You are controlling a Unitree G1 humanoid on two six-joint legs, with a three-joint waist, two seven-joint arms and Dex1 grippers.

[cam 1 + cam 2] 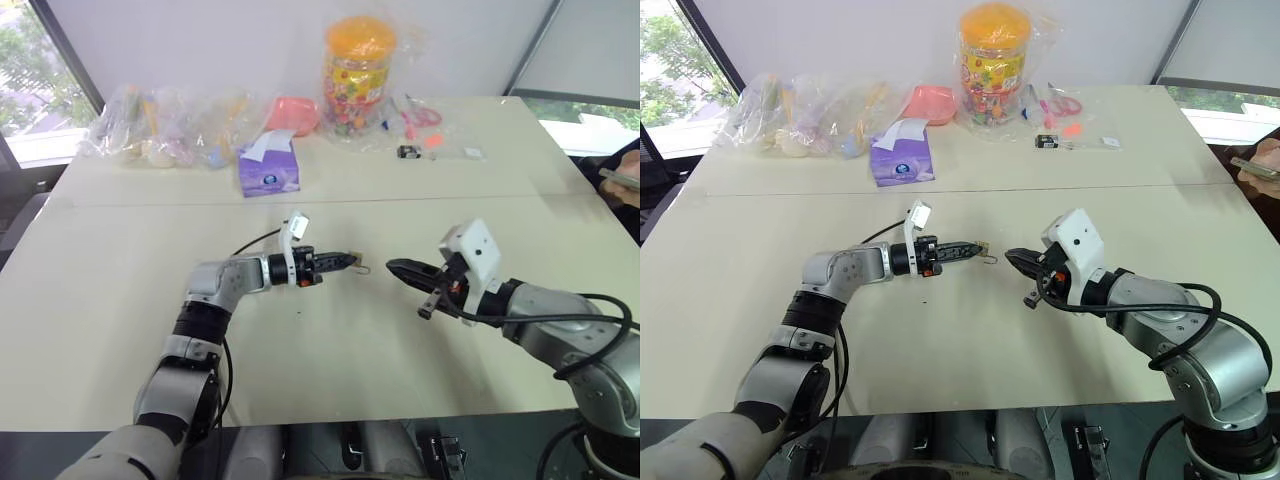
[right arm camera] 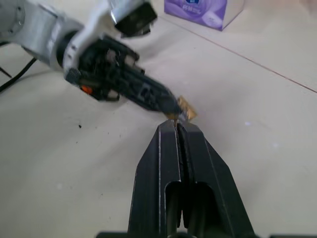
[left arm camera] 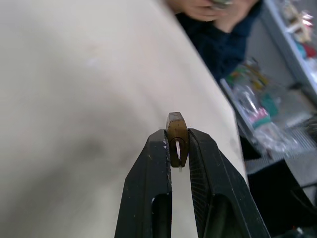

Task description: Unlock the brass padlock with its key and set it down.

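My left gripper (image 1: 348, 262) points toward the right arm over the middle of the table and is shut on the brass padlock (image 3: 177, 133). The small gold block pokes out past the fingertips (image 3: 159, 148), with a silvery sliver on it between the pads. It hangs above the tabletop (image 1: 300, 390). My right gripper (image 1: 393, 266) faces it from the other side, shut, with a short gap between its tips and the padlock (image 2: 186, 108). The key is hidden; I cannot make it out between the right fingers (image 2: 190, 144).
Along the far edge stand a purple tissue box (image 1: 268, 168), clear bags of odds and ends (image 1: 165, 125), a pink bowl (image 1: 293, 113), a candy jar (image 1: 358, 75) and a small black-and-silver item (image 1: 408, 152). A person's hand (image 1: 625, 180) shows at the right edge.
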